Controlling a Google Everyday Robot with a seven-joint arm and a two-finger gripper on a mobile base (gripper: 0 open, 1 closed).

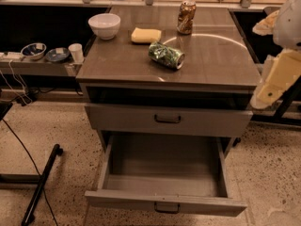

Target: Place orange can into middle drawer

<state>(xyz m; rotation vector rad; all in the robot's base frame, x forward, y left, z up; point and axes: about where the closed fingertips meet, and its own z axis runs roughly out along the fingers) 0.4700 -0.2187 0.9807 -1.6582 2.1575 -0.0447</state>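
Orange can (186, 17) upright, cabinet top (211, 55) rear; end effector (275, 81) seemingly at right edge, well apart; state unclear.

The orange can (186, 17) looks like shiny metal and stands on a smooth, glossy countertop (214, 55). The middle drawer (164, 166) is matt grey inside. The gripper (272, 84), at the right edge, looks like smooth pale plastic.

Upright can (186, 17) at back of cabinet top (221, 60), sponge (145, 35) and bowl (104, 25) to its left, tipped can (166, 55) in front, open drawer (164, 161) below, gripper (269, 89) right of cabinet.
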